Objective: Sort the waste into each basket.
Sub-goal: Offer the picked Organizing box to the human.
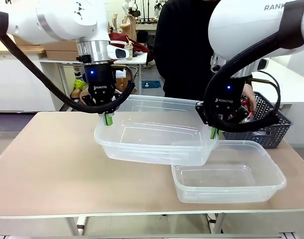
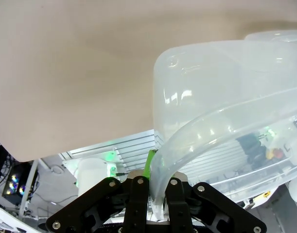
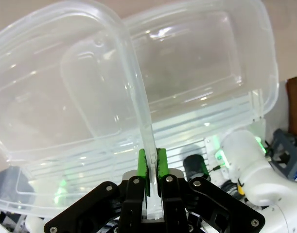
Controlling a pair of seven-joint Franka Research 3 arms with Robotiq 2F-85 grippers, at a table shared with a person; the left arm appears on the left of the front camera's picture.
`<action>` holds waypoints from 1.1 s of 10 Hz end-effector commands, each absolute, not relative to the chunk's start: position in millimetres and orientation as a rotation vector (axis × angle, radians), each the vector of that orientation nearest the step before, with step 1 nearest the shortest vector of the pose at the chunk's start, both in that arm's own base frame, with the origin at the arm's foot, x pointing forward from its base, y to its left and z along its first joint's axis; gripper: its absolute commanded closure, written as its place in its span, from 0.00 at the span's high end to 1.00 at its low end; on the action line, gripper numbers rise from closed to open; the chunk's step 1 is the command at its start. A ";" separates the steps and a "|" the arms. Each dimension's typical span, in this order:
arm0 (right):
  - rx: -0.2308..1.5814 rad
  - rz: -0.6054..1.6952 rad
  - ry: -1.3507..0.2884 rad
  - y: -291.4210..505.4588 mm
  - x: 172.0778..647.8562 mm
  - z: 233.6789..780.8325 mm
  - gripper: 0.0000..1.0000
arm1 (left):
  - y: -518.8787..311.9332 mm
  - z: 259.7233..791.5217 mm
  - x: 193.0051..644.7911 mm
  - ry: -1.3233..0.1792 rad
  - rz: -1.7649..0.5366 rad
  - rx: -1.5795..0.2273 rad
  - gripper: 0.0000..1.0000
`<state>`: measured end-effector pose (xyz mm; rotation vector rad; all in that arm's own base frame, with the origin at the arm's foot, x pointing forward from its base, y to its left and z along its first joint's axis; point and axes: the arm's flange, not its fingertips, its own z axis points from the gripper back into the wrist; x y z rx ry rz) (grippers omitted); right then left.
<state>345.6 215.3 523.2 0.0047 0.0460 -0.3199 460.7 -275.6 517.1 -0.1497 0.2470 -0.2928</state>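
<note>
We hold the tub [image 1: 152,152] above the desk [image 1: 52,164], left pincer [image 1: 108,119] and right pincer [image 1: 214,132] each clamped shut on its rim. Uneven arm motion could twist it loose, dropping it onto the second tub [image 1: 226,195].

There are two clear plastic tubs: the upper tub [image 1: 152,149] at mid-frame and the lower tub [image 1: 231,195] at lower right. One dark lattice basket [image 1: 273,130] at right. One table [image 1: 52,159]. One person [image 1: 184,55] at upper centre.
</note>
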 end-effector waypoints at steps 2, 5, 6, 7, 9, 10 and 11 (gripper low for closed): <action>0.009 -0.323 0.047 216.1 349.5 523.6 0.09 | -274.4 519.9 452.2 0.235 -0.297 -0.154 0.07; 0.009 -0.323 0.047 216.1 349.5 523.6 0.09 | -274.4 519.9 452.2 0.235 -0.297 -0.154 0.07; 0.009 -0.323 0.047 216.1 349.5 523.6 0.09 | -274.4 519.9 452.2 0.235 -0.297 -0.154 0.07; 0.009 -0.323 0.047 216.1 349.5 523.6 0.09 | -274.4 519.9 452.2 0.235 -0.297 -0.154 0.07; 0.009 -0.323 0.047 216.1 349.5 523.6 0.09 | -274.4 519.9 452.2 0.235 -0.297 -0.154 0.07; 0.009 -0.323 0.047 216.1 349.5 523.6 0.09 | -274.4 519.9 452.2 0.235 -0.297 -0.154 0.07; 0.009 -0.323 0.047 216.1 349.5 523.6 0.09 | -274.4 519.9 452.2 0.235 -0.297 -0.154 0.07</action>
